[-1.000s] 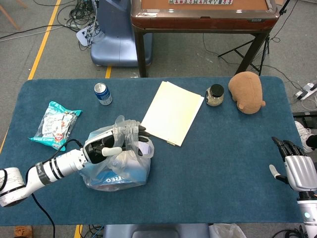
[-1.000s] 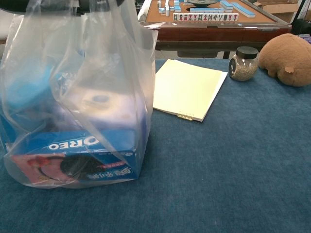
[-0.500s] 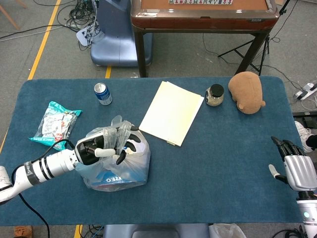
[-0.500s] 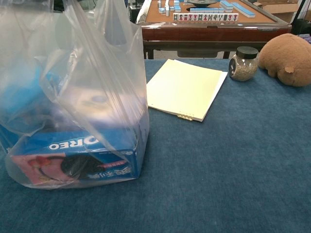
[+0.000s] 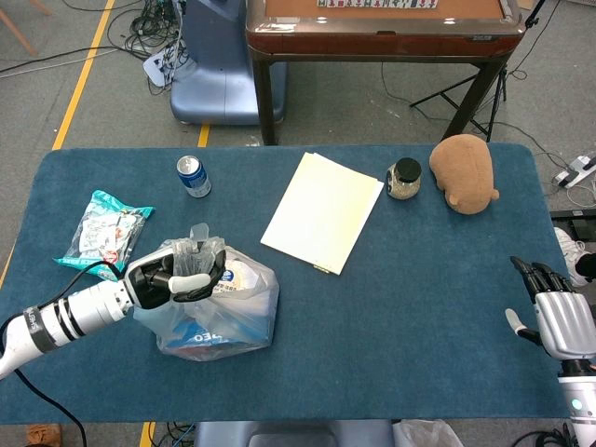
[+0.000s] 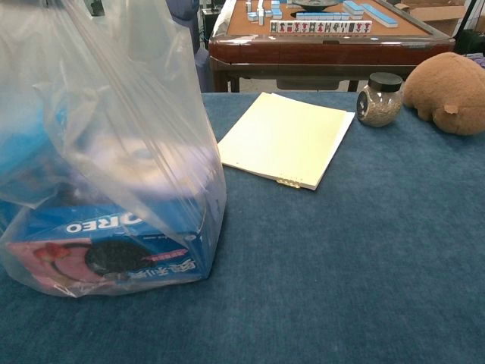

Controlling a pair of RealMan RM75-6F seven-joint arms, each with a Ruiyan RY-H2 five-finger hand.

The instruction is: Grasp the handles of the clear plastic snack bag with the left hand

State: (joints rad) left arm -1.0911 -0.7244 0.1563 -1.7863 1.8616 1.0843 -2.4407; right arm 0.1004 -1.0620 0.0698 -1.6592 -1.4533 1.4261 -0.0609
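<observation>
The clear plastic snack bag (image 5: 228,312) stands on the blue table at the front left, with a blue Oreo box (image 6: 106,254) and other packs inside. My left hand (image 5: 172,277) sits on top of the bag and grips its bunched handles (image 5: 200,244), fingers curled around the plastic. In the chest view the bag (image 6: 106,152) fills the left half and the hand is out of frame above it. At the table's front right corner my right hand (image 5: 554,312) hangs open in the air, away from everything.
A cream paper pad (image 5: 323,209) lies at mid-table, right of the bag. A blue can (image 5: 193,175) and a teal snack packet (image 5: 102,233) are at the left. A small jar (image 5: 404,179) and a brown plush toy (image 5: 464,172) stand at the back right.
My left hand has drawn back to the left with the handles in it, pulling the bag's top leftward and away from the pad. The right hand has not moved.
</observation>
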